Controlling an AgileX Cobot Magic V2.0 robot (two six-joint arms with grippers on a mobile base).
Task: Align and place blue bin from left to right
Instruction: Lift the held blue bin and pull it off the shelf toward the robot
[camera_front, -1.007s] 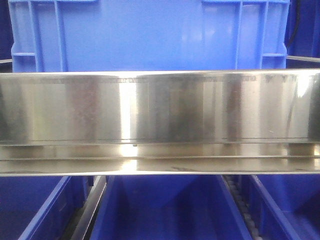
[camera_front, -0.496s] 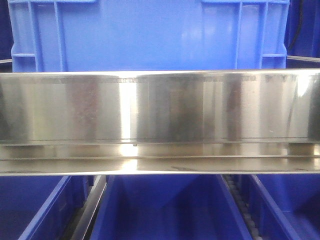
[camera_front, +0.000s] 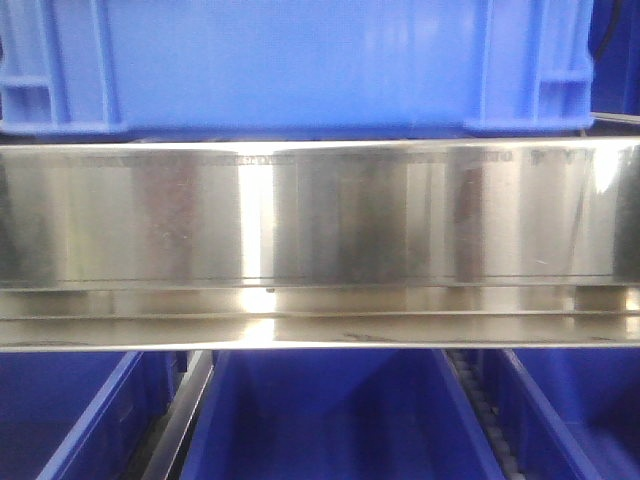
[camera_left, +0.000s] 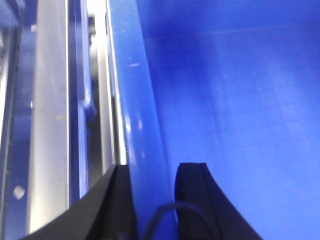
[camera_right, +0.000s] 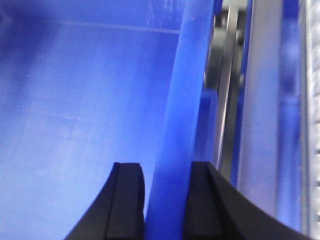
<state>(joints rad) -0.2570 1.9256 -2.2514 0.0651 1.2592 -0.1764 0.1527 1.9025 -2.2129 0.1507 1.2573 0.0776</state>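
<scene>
Black fingers of the left gripper sit one on each side of the blue bin's side wall, closed onto it. The right gripper pinches the opposite wall the same way. Steel framing runs just beyond each wall. From the front, deep-blue bins lie lowest, with a roller track between two of them. Above runs a brushed steel shelf rail, and the ribbed base of the blue bin shows over its top edge, apparently just clear of it.
</scene>
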